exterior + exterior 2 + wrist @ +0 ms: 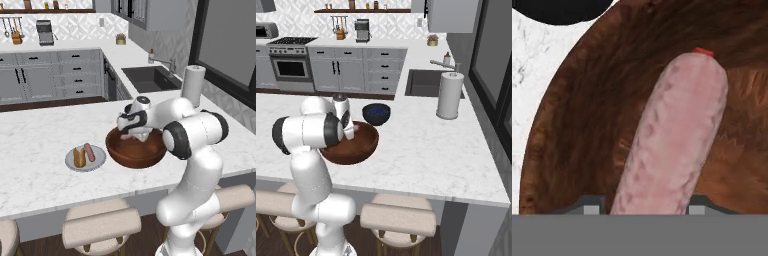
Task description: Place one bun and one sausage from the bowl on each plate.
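Observation:
The wide reddish-brown bowl sits on the marble counter. My gripper reaches down into it, its fingertips open on both sides of a pale pink sausage with a red end. To the bowl's left lies the light grey plate, which carries a bun and a second sausage. The white plate with the red-brown rim is out of view.
A smaller dark blue bowl stands just beyond the big bowl. Farther off are a paper towel roll and the sink. Stools line the counter's near edge.

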Motion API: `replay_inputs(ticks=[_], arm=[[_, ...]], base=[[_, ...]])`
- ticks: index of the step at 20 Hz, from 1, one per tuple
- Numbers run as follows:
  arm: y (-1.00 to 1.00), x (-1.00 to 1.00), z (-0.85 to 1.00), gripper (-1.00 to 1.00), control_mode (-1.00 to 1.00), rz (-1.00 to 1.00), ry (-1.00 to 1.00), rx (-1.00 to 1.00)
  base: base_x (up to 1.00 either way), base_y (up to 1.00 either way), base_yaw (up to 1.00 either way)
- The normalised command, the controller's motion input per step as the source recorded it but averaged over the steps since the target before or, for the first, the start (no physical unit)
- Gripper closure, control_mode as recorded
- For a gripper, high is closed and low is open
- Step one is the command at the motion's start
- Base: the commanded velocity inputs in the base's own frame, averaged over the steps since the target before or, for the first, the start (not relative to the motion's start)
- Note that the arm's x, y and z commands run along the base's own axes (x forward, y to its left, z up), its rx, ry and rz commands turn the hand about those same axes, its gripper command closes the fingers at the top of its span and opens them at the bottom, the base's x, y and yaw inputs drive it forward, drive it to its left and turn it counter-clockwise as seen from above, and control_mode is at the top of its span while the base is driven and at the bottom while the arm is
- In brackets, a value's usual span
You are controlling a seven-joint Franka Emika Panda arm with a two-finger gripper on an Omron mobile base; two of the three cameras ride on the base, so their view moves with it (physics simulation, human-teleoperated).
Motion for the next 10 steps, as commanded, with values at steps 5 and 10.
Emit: replay_inputs(ticks=[5, 10], arm=[[-0.25, -1.00, 0.92, 1.00, -1.00, 0.07, 0.04, -0.07], [0.03, -1.00, -0.14, 1.00, -1.00, 0.22, 0.00, -0.24]], base=[[0.00, 0.00, 0.00], [0.00, 0.00, 0.00]])
